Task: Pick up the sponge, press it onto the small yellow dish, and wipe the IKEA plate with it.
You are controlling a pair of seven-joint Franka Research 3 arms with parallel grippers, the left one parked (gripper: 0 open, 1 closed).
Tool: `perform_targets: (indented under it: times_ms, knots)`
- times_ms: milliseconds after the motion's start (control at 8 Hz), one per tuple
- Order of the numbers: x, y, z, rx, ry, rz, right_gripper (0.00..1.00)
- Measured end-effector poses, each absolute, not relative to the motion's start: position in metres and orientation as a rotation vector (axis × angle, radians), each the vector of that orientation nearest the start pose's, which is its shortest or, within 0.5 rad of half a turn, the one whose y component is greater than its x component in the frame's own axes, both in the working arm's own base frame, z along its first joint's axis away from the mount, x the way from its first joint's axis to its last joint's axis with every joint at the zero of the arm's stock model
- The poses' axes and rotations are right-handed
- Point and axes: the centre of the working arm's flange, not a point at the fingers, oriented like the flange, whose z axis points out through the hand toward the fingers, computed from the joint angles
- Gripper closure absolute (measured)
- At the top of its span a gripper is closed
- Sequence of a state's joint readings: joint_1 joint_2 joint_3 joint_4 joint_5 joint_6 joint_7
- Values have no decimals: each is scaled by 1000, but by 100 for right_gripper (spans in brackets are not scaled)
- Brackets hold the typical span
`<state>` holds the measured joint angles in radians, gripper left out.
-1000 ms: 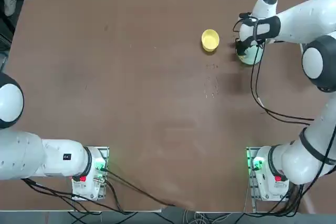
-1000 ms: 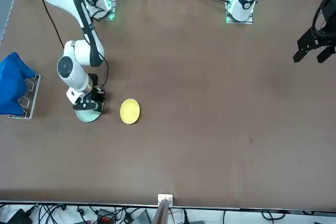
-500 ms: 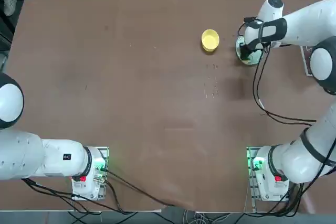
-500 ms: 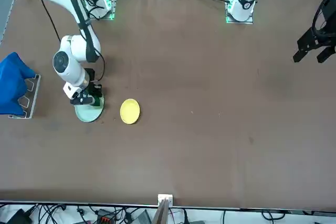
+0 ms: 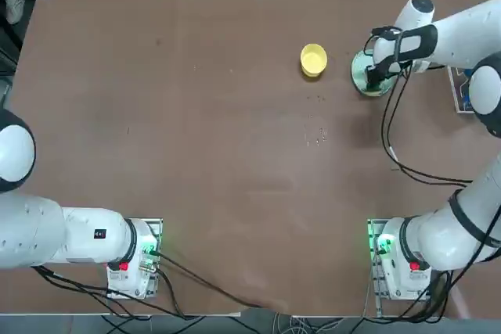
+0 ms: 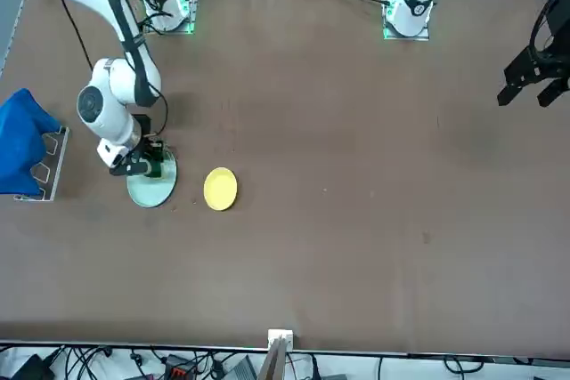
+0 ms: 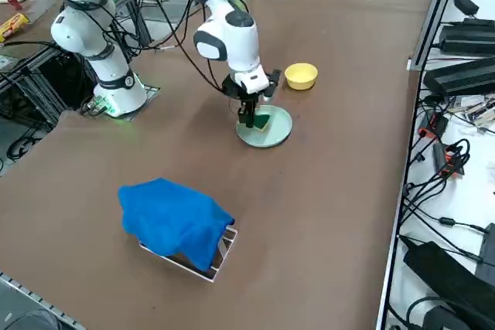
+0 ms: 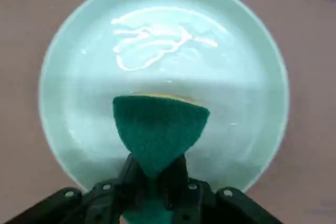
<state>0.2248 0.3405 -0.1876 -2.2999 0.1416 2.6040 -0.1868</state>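
The yellow dish [image 5: 313, 59] sits on the table [image 5: 196, 115], just left of the plate [image 5: 362, 76] at the far right. My right gripper [image 8: 156, 174] is over the plate, fingers pinched tight on the sponge [image 8: 159, 129]. The sponge's free end rests on the plate's streaked surface.

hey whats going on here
The right gripper is shut on a green sponge and holds it down over the pale mint plate near the table's far edge, wiping it. A foamy smear shows on the plate. The small yellow dish sits beside the plate, untouched just now.
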Motion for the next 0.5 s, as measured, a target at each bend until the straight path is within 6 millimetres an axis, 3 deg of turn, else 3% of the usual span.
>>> perform_targets:
  times_ms: [500]
  knots:
    - [540,-19,199,-3129,-238,11,80]
